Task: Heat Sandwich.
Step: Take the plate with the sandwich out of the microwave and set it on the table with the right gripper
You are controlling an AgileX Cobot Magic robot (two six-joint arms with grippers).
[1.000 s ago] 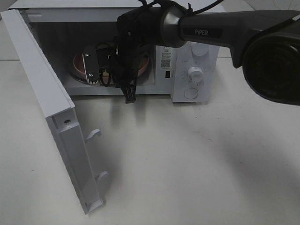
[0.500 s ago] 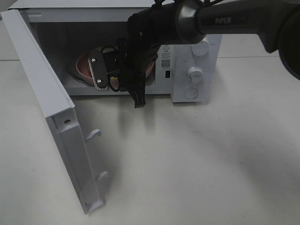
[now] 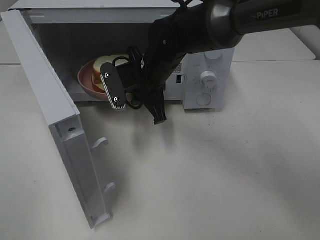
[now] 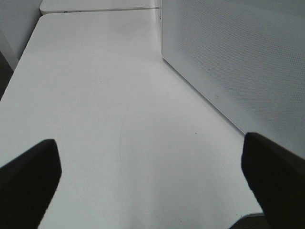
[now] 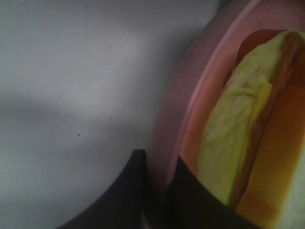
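Note:
The sandwich (image 3: 114, 61) lies on a round pink plate (image 3: 86, 76) inside the open microwave (image 3: 210, 60). My right arm (image 3: 200, 30) reaches into the cavity from the right, and its wrist hides much of the plate. The right wrist view shows the right gripper (image 5: 159, 176) shut on the plate's rim (image 5: 190, 95), one dark finger on either side. Pale green lettuce and brown crust of the sandwich (image 5: 228, 143) lie just inside that rim. My left gripper (image 4: 152, 191) is open over bare table, with nothing between its fingers, beside the microwave's perforated side wall (image 4: 238, 62).
The microwave door (image 3: 55, 115) stands swung open to the left, with its latch hooks (image 3: 100, 143) pointing over the table in front. Two knobs (image 3: 208, 78) sit on the control panel at the right. White table (image 3: 210, 170) stretches out in front of the microwave.
My right wrist has shifted right and lower, towards the cavity's front, uncovering the sandwich and more of the plate. The left gripper has stayed open.

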